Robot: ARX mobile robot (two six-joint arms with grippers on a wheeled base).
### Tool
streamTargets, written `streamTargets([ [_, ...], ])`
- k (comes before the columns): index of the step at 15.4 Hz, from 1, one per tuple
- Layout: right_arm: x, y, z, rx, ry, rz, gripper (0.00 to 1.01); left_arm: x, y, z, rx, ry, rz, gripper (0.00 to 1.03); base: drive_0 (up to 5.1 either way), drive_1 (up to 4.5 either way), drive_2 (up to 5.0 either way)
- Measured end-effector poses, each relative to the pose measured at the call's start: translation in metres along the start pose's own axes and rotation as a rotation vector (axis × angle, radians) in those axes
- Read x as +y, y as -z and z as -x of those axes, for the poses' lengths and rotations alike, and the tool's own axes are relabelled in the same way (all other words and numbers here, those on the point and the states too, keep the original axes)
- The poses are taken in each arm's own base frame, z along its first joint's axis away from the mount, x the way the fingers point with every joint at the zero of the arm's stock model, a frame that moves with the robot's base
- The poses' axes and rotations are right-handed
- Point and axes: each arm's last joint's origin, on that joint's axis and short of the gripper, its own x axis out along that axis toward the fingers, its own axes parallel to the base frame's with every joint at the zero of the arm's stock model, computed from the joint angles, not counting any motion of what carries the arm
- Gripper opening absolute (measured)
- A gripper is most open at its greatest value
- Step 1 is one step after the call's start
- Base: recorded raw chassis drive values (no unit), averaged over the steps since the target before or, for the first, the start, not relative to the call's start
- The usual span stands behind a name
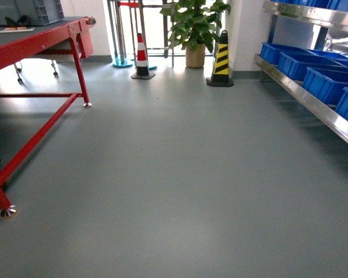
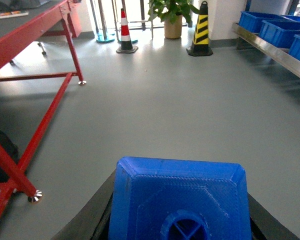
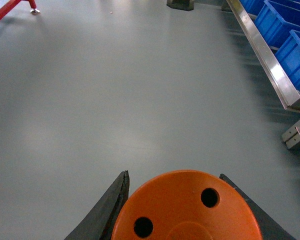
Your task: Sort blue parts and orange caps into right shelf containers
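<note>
A blue part point(image 2: 180, 197) with a round hole in its top fills the bottom of the left wrist view, and my left gripper point(image 2: 179, 220) is shut on it, a black finger on each side. In the right wrist view my right gripper point(image 3: 182, 212) is shut on an orange cap point(image 3: 185, 210), whose holed top faces the camera. Neither gripper shows in the head view. The shelf point(image 1: 313, 98), a steel rack, runs along the right wall with several blue containers point(image 1: 325, 81) on it, well ahead and to the right of both grippers.
A red-framed table point(image 1: 40, 40) stands at the left, its foot point(image 1: 7, 212) near me. A red-white cone point(image 1: 141, 58), a black-yellow cone point(image 1: 221, 61) and a potted plant point(image 1: 194, 29) stand at the far wall. Grey floor point(image 1: 174, 174) lies between table and shelf.
</note>
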Motion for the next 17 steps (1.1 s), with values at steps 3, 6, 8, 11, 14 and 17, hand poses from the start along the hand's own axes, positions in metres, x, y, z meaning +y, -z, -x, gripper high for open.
streamTargets([
  [3, 0.0006, 0.0001, 0.0002, 0.001, -0.006, 0.001, 0.43, 0.001, 0.0007, -0.0001, 0.005, -0.007, 0.001, 0.44, 0.0, 4.38, -4.3],
  [6, 0.0006, -0.0005, 0.0002, -0.005, -0.005, 0.001, 0.43, 0.001, 0.0004, -0.0001, 0.003, -0.008, 0.001, 0.44, 0.1, 4.42, -4.3],
  [8, 0.0005, -0.0006, 0.0002, -0.005, -0.005, 0.001, 0.43, 0.001, 0.0006, -0.0001, 0.005, -0.008, 0.001, 0.44, 0.1, 4.4, -4.3],
  [11, 0.0005, 0.0, -0.0001, 0.001, -0.006, 0.001, 0.43, 0.0011, 0.0011, -0.0001, 0.009, -0.008, 0.001, 0.44, 0.1, 4.41, -4.3],
  [14, 0.0003, -0.0001, -0.0001, 0.0, -0.004, 0.0, 0.43, 0.0011, 0.0003, 0.0, 0.002, -0.009, 0.001, 0.44, 0.1, 4.4, -4.3],
  [17, 0.0018, 0.0008, -0.0012, 0.007, -0.009, 0.003, 0.43, 0.0017, 0.001, -0.0005, 0.008, -0.011, 0.002, 0.44, -1.4, -1.36, -1.4],
])
